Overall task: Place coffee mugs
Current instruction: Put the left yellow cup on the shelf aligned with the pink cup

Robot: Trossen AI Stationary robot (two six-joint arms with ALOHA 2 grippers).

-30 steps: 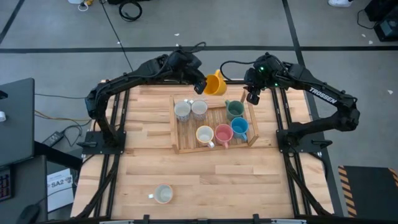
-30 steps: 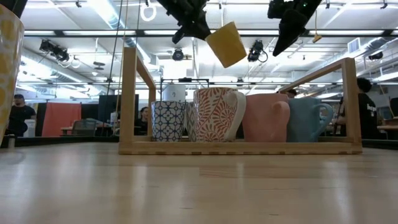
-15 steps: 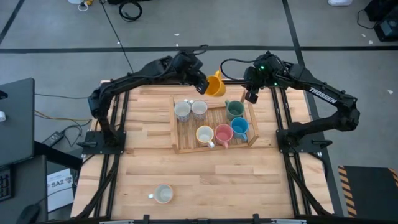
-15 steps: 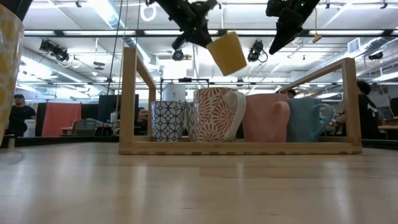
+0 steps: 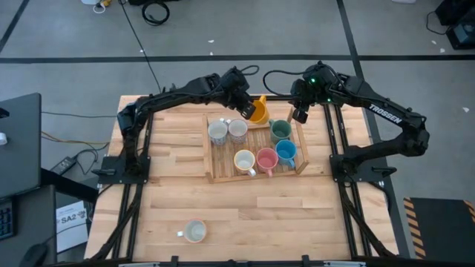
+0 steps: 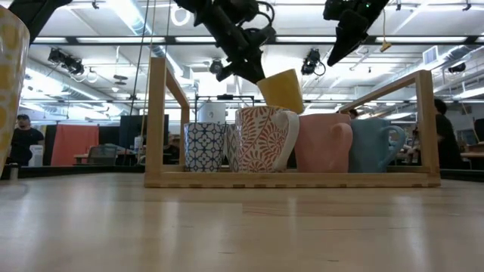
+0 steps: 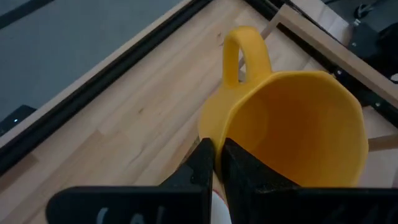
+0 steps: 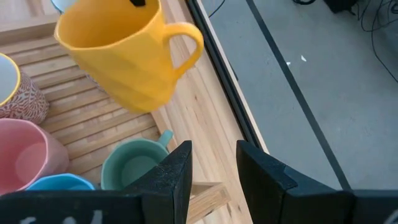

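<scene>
— Where's the orange mug (image 5: 259, 110) at?

— Up in the air, upper middle of the overhead picture, tilted over the back edge of the slatted wooden tray (image 5: 210, 159). The left end effector (image 5: 247, 111) has its fingers (image 7: 205, 163) pinched on the rim, one inside the cup and one outside, handle pointing away from the wrist. From bench level the mug (image 6: 281, 91) hangs above the row in the tray, clear of it.

— And the others?

— Six sit in the tray. Back row: two whitish-grey mugs (image 5: 217, 132) side by side on the left, the dark green mug (image 5: 280, 131) at the right. Front row: the cream mug (image 5: 244, 160), the pink mug (image 5: 267, 159), the blue mug (image 5: 286, 153), close together. One more whitish-grey mug (image 5: 194, 231) stands alone at the lower left of the bench (image 5: 171, 193), well apart from the tray.

— What about the right arm?

— Its right end effector (image 5: 300, 114) hangs above the tray's back right corner, near the green mug, fingers (image 8: 171, 177) parted with nothing between them. At bench level it (image 6: 338, 51) shows near the top of the frame, right of the orange mug.

— Anyone else about?

— A person (image 6: 23, 140) far back on the left, beyond the bench.
</scene>
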